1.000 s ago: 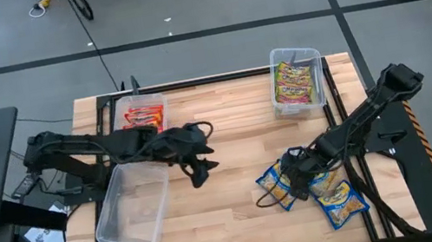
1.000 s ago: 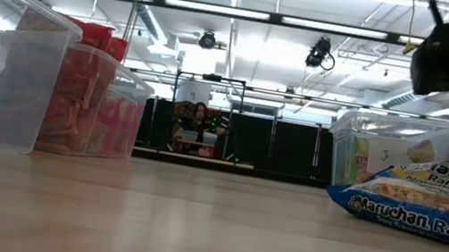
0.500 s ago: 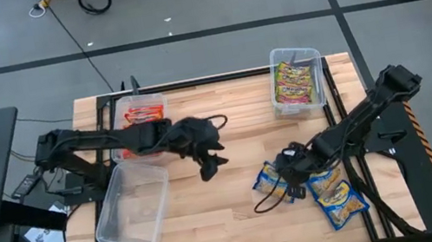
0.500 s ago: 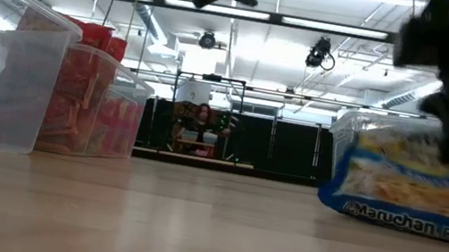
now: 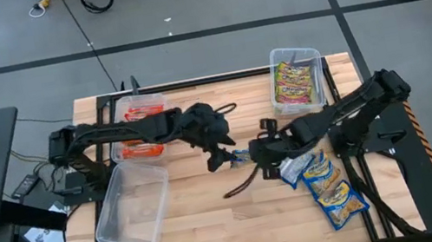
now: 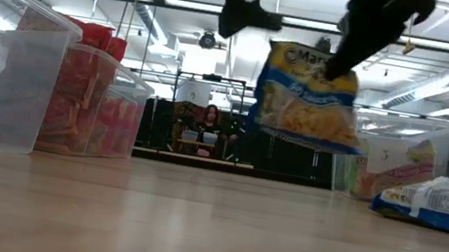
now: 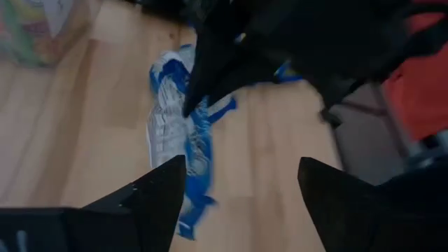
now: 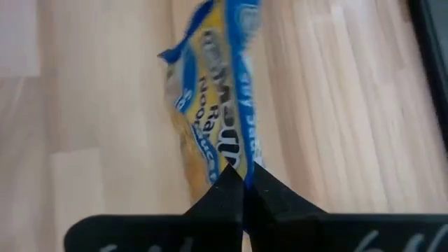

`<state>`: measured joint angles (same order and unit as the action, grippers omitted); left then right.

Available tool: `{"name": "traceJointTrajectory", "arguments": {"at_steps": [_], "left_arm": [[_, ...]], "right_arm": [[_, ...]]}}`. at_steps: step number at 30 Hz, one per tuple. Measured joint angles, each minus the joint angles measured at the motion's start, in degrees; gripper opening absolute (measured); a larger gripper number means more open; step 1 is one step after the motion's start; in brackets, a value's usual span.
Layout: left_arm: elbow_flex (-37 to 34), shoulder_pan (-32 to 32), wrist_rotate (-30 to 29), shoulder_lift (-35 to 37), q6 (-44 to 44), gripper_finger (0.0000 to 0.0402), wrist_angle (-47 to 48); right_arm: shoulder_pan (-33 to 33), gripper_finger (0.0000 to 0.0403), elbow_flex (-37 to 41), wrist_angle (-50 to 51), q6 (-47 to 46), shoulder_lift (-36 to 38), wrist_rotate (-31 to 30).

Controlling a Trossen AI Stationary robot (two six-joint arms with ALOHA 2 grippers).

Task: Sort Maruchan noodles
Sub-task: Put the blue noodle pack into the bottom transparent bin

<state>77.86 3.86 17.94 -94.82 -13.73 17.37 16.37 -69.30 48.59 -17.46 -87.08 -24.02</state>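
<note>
step: right gripper point(image 6: 340, 65) pinches blue packet point(image 6: 309, 96) above table, handing over
left gripper point(image 5: 221, 159): wide, empty, beside packet
next: left should close on packet

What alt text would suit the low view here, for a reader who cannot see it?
A blue-and-yellow Maruchan packet hangs above the wooden table, pinched at its top by the shut right gripper, with the open left gripper beside it. Clear bins of red packets stand left; another blue packet lies at right.
</note>
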Motion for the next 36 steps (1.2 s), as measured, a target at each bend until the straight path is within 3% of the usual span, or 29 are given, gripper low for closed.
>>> {"name": "traceJointTrajectory", "arguments": {"at_steps": [6,14,19,24,29,36], "left_arm": [[0.0,-0.5,-4.4,-3.9,7.9,0.0304,-2.3],[0.0,-0.9,-5.1,-5.4,13.3,0.0291,-1.8],[0.0,-0.9,-5.1,-5.3,14.0,0.0246,-2.6],[0.4,-1.5,-5.3,-5.0,19.6,0.0149,-1.7],[5.6,-2.8,-7.3,-3.3,22.9,0.0058,11.1],[16.3,-7.0,-9.9,1.6,24.6,0.0056,40.3]], "right_arm": [[-2.1,0.0003,-4.9,-1.4,6.4,-4.6,1.6],[-2.4,0.0003,-11.3,-2.0,7.0,-4.7,1.1],[-2.4,0.0004,-14.0,-2.3,7.1,-4.3,1.1],[-1.9,0.0023,-14.9,-3.3,7.0,-4.3,0.9],[0.2,0.0072,-15.0,-3.8,5.0,-0.9,0.9],[4.2,0.0136,-15.1,-3.5,2.7,8.3,-5.5]]}}
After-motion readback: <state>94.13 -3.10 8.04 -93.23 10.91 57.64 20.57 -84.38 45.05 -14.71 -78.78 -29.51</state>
